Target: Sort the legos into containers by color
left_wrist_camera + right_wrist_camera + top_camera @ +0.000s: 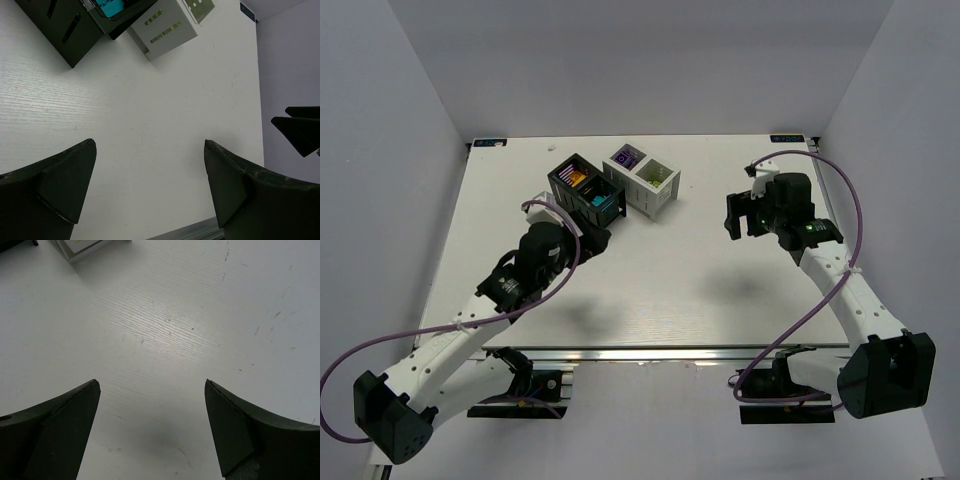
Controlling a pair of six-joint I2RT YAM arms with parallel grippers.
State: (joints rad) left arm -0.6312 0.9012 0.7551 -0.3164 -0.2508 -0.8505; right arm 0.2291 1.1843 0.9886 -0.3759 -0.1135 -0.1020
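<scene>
left end effector (149,143): jaws spread wide, nothing between them; it hangs over the bare surface (150,95), just beside the black box (582,192)
right end effector (151,382): jaws spread wide, empty; it is above the surface, well apart from both boxes
black box: orange legos (575,179) in the far compartment, teal legos (601,201) in the near one
white box (645,180): just beside the black box; purple legos (625,158) in the far compartment, green legos (658,177) in the near one

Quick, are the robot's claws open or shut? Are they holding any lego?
The left gripper is open and holds nothing.
The right gripper is open and holds nothing.
</scene>
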